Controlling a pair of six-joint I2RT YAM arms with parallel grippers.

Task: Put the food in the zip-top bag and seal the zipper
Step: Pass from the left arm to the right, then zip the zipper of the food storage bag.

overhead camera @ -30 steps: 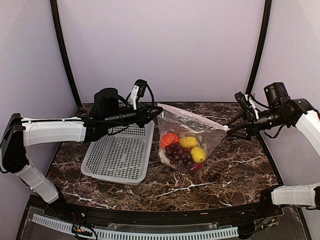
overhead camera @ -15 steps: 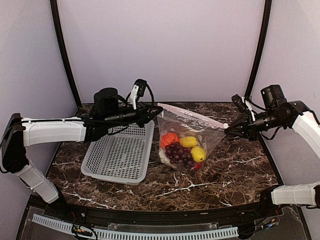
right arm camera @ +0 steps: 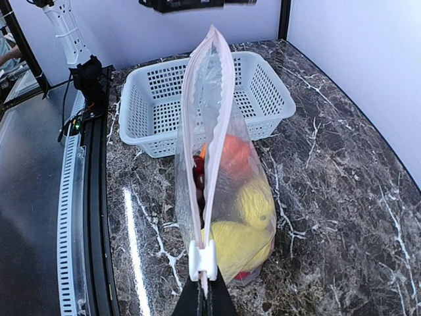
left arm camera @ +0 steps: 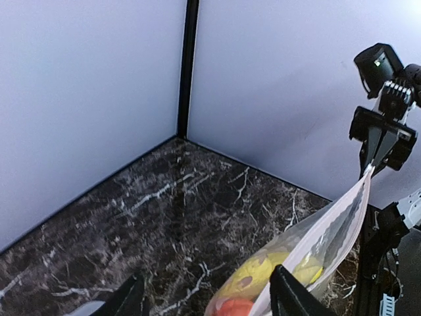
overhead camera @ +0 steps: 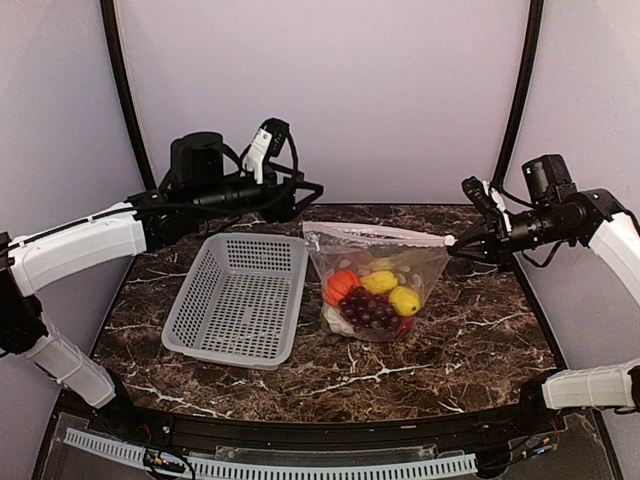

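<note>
My right gripper [overhead camera: 458, 246] was clenched tight on the right corner of the zip-top bag [overhead camera: 375, 265], pinching the end of the zipper [overhead camera: 375, 232] just behind its white slider [right arm camera: 202, 260]. That grip held the mouth edge taut and raised, so the bag stood upright on the marble table [overhead camera: 460, 340] instead of slumping. My left gripper [overhead camera: 306, 198] hung with its fingers spread and nothing between them, above the far side of the table and apart from the bag's left corner. This left the bag carried at one end only. All the food I could find was inside the bag, settled at the bottom under its own weight. It comprised the orange piece [overhead camera: 342, 283], two yellow fruits [overhead camera: 404, 300], the dark grape bunch [overhead camera: 365, 308], a white bit of cauliflower [overhead camera: 335, 318] and a sliver of red pepper [overhead camera: 403, 323]. The grey mesh basket [overhead camera: 228, 350] sat just beside the bag on its left, and I saw no produce in it. In my wrist view the two pinkish strips stood parted along most of their length. I therefore judged filling complete and sealing not yet done. I noted one risk. With the left corner unsupported, drawing the slider along could drag the whole bag rather than close it.
</note>
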